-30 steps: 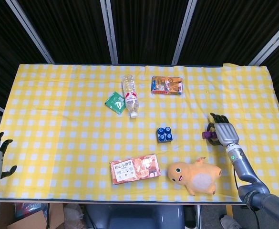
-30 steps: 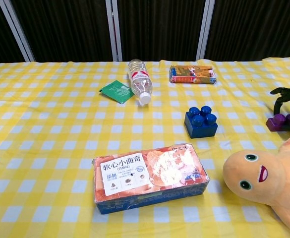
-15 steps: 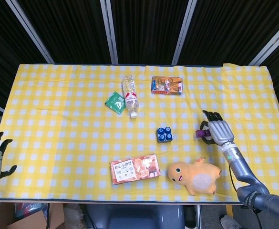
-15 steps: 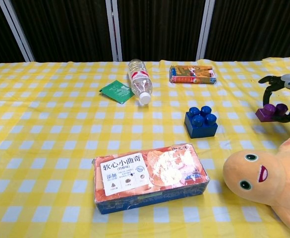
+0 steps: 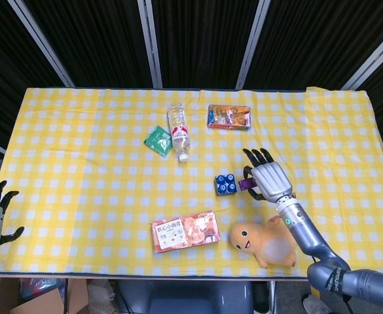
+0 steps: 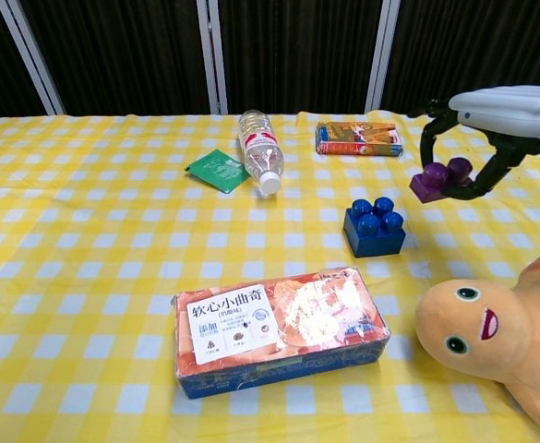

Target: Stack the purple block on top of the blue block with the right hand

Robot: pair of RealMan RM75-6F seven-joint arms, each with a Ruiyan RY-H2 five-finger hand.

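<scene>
The right robot hand is gripping the purple block in the air, at two o'clock of the blue block; placing it on top remains undone.

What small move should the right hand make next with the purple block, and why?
Probably carry it a little further left until it is over the blue block, then lower. The right hand holds the purple block in the air, to the right of the blue block and above it.
</scene>
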